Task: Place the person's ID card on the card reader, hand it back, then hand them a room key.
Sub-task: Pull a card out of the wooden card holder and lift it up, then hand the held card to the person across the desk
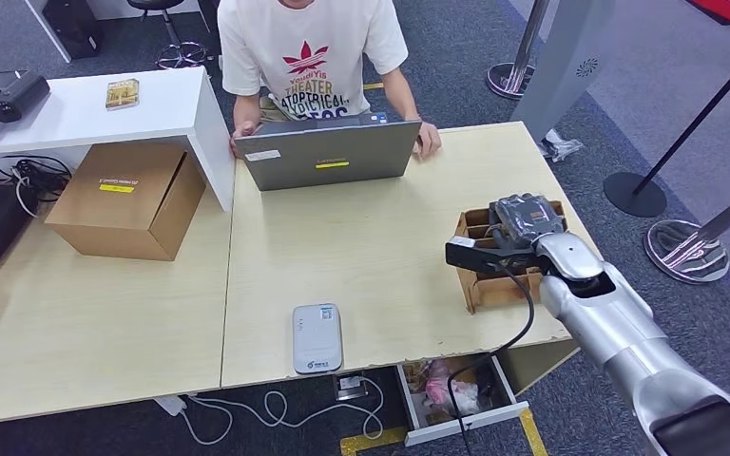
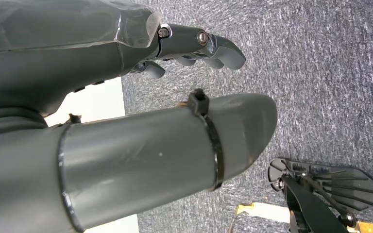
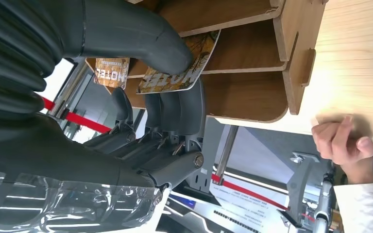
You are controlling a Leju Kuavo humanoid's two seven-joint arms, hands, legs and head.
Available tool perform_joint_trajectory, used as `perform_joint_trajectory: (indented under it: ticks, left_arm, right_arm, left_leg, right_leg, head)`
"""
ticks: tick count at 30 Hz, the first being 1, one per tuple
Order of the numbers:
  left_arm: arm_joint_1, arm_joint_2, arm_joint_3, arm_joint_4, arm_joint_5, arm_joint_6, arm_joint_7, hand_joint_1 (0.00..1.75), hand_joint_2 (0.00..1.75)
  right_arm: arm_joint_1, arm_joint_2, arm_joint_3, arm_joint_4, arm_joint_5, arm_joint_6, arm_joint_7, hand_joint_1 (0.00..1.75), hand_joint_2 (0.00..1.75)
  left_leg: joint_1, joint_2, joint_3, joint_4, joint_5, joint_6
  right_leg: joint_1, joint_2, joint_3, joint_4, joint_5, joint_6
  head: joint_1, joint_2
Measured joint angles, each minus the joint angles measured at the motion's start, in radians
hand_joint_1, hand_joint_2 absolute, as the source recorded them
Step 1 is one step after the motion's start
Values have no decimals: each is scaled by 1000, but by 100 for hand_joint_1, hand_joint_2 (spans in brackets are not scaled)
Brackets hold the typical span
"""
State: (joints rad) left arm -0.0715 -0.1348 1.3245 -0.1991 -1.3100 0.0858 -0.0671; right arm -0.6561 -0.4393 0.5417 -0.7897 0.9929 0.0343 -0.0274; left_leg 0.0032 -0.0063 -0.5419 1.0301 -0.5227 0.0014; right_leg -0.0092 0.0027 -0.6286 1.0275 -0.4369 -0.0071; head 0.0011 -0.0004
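Observation:
My right hand (image 1: 525,224) reaches into the wooden card holder (image 1: 483,290) at the table's right edge. In the right wrist view its thumb presses on a yellow hotel room key card (image 3: 184,73) with the fingers under it, and the card sits partly in a slot of the holder (image 3: 252,97). A second key card (image 3: 112,70) stands in a slot behind. The white card reader (image 1: 317,337) lies near the table's front edge, apart from the hand. My left hand (image 2: 102,63) hangs over grey carpet, fingers apart and holding nothing.
A person in a white T-shirt (image 1: 309,57) sits behind a grey laptop (image 1: 335,152), one hand (image 1: 428,141) resting on the table. A cardboard box (image 1: 128,198) stands at the left. A drawer (image 1: 456,394) hangs open under the table front. A yellow card (image 1: 122,93) lies on the white shelf.

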Motion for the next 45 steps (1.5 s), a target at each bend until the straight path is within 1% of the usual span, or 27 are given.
perform_joint_trajectory:
  ticks: [10, 13, 28, 39, 45]
  left_arm:
    - [0, 3, 1, 0, 3, 0, 0, 0, 0]
    - [0, 4, 1, 0, 3, 0, 0, 0, 0]
    - [0, 4, 1, 0, -3, -4, -6, 0, 0]
    - [-2, 4, 1, 0, -1, -9, -7, 0, 0]
    - [-4, 3, 1, 0, 1, -10, -9, 0, 0]
  right_arm:
    - [-1, 3, 0, 0, 3, 0, -7, 166, 175]
    - [-1, 4, -2, 0, 3, -1, -9, 173, 175]
    - [-18, 4, -9, -31, 6, 6, -7, 175, 175]
    - [-115, 12, -10, -51, 11, 16, -17, 175, 175]
    - [-179, 35, -8, -63, 17, 17, -22, 175, 175]
  left_leg:
    - [0, 0, 0, 0, 0, 0]
    - [0, 0, 0, 0, 0, 0]
    - [0, 0, 0, 0, 0, 0]
    - [0, 0, 0, 0, 0, 0]
    - [1, 0, 0, 0, 0, 0]
  right_leg:
    - [0, 0, 0, 0, 0, 0]
    - [0, 0, 0, 0, 0, 0]
    - [0, 0, 0, 0, 0, 0]
    - [0, 0, 0, 0, 0, 0]
    - [0, 0, 0, 0, 0, 0]
  head:
    - [0, 0]
    - [0, 0]
    - [0, 0]
    - [0, 0]
    - [0, 0]
